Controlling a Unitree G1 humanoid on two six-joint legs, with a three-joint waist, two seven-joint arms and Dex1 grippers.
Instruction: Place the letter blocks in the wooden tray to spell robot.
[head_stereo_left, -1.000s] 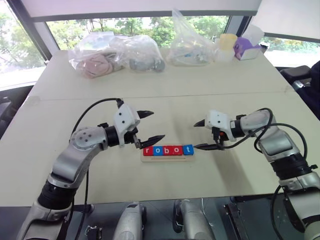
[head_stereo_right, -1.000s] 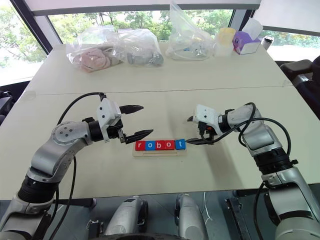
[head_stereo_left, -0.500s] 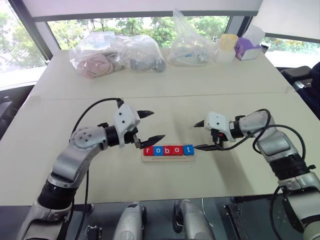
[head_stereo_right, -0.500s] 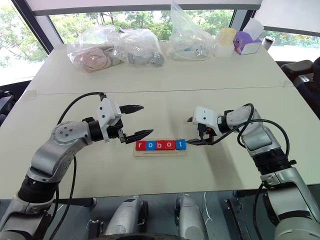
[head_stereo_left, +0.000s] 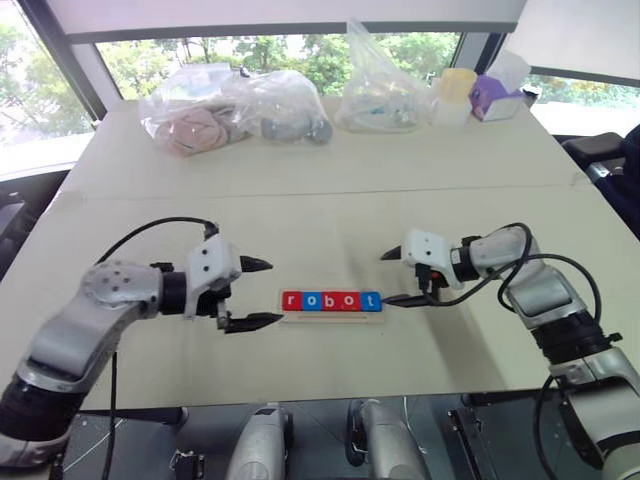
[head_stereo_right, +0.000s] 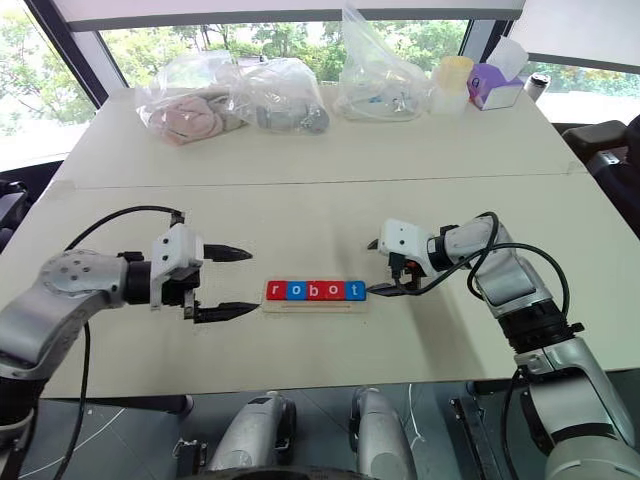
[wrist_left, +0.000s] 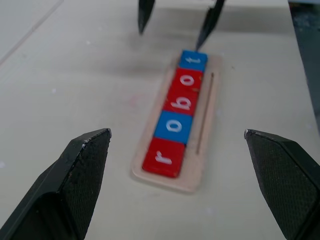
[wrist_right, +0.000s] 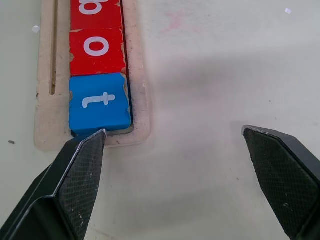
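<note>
**Open table around the tray, clutter only at the far edge**

The tray (head_stereo_left: 331, 312) lies in the middle of the table (head_stereo_left: 330, 200), with the blocks (head_stereo_left: 331, 300) filling its whole row. Bare table surrounds it on the far and near sides. At its left end the left gripper (head_stereo_left: 252, 294) stands wide open, a small gap apart. At its right end one finger (wrist_right: 80, 170) of the open right gripper (head_stereo_left: 393, 277) reaches just to the tray rim. Plastic bags (head_stereo_left: 235, 105), a cup (head_stereo_left: 456, 88) and a tissue box (head_stereo_left: 495, 95) stand well apart along the far edge.
</note>
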